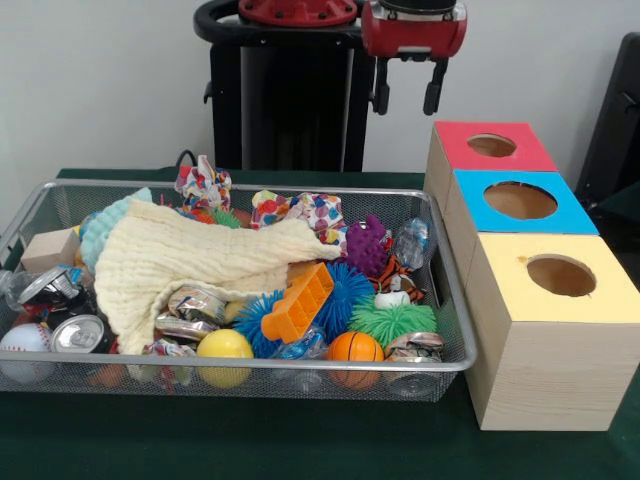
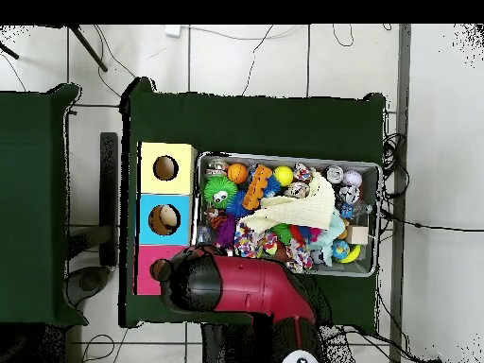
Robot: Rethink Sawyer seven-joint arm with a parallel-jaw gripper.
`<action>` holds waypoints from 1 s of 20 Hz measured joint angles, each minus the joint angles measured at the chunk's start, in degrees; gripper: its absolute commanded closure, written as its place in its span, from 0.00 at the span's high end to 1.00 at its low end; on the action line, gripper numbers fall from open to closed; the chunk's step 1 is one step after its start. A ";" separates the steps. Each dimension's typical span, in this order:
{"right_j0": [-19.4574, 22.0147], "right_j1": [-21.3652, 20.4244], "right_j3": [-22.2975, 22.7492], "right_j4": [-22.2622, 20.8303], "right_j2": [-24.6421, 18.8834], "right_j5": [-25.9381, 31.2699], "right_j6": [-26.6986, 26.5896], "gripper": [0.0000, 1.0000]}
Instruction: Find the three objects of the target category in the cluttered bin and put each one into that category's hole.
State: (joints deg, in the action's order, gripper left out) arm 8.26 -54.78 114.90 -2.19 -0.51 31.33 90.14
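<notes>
The wire mesh bin [image 1: 240, 368] lies across the green table, full of clutter; it also shows in the overhead view [image 2: 284, 158]. Three patterned cloth bundles lie along its far side: one left of centre, one at the middle [image 1: 270, 207] and one right of it [image 1: 320, 212]. A cream cloth [image 1: 190, 260] covers the bin's left half. The yellow-topped box's hole [image 1: 561, 275] is at the near right, and it also shows in the overhead view [image 2: 166, 168]. My gripper [image 1: 408, 97] hangs open and empty, high behind the bin's right end.
The blue-topped box [image 1: 520, 200] and the red-topped box [image 1: 491, 145] stand behind the yellow one. The bin also holds crushed cans [image 1: 70, 330], a baseball [image 1: 25, 345], a yellow ball [image 1: 224, 345], an orange brick [image 1: 297, 303], spiky balls [image 1: 392, 322] and a small basketball [image 1: 354, 347].
</notes>
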 measured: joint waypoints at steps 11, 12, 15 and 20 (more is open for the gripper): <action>0.28 1.67 -0.12 0.01 -0.11 -0.01 0.00 1.00; 0.55 1.89 -0.12 -0.06 -0.21 -0.01 0.00 1.00; 1.50 2.53 -0.12 -0.38 -0.60 -0.01 0.00 1.00; 5.21 4.88 -0.30 -2.25 -2.12 -0.08 0.00 1.00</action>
State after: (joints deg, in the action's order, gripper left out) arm 13.47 -49.90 114.60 -4.43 -2.63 31.25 90.14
